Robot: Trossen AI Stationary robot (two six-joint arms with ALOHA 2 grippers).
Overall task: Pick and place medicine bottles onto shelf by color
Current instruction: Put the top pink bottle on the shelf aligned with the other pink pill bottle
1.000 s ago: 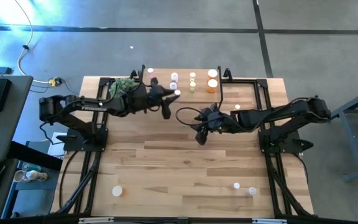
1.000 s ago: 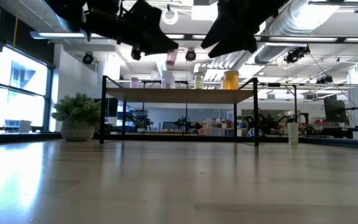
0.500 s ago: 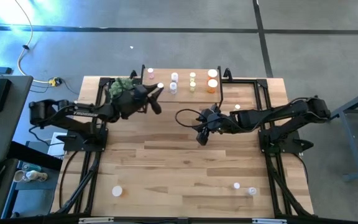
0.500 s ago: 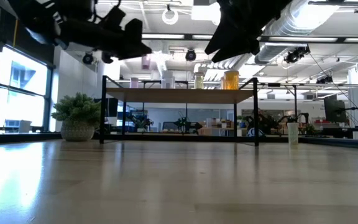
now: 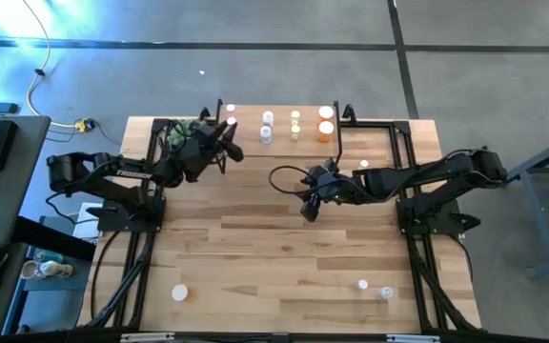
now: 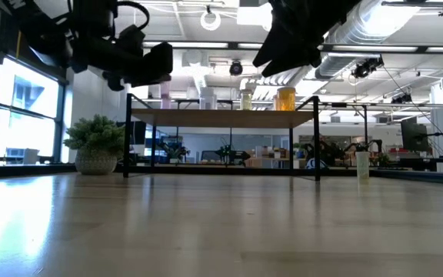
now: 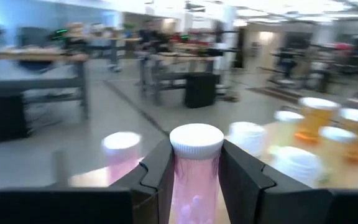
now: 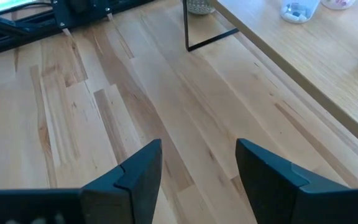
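Observation:
My left gripper (image 5: 227, 129) is shut on a pink bottle with a white cap (image 7: 196, 162), above the left end of the shelf (image 5: 282, 141). Another pink bottle (image 5: 231, 109) stands on the shelf just beyond it and also shows in the left wrist view (image 7: 122, 155). Whitish (image 5: 267, 117), yellow-green (image 5: 295, 116) and orange (image 5: 326, 112) bottles stand in pairs farther right on the shelf. My right gripper (image 5: 307, 211) is open and empty over the middle of the table, and its wrist view (image 8: 197, 168) shows bare tabletop between the fingers. My left gripper pinches the pink bottle's body (image 7: 194, 183) just below the white cap, between its two fingers. The fingers come roughly level from the table's left. The bottle stands upright in the hold, its cap above the fingertips; whether it is clear of the shelf top does not show.
A small potted plant (image 5: 187, 131) stands by the shelf's left end, close under my left arm. One bottle (image 5: 364, 164) stands on the table right of the shelf. Three more (image 5: 180, 292) (image 5: 362, 284) (image 5: 386, 292) stand near the table's near edge.
My left gripper has carried the pink bottle toward the table's left and a little toward the far edge, from in front of the whitish bottles to the shelf's left end beside the other pink bottle. The bottle has stayed upright.

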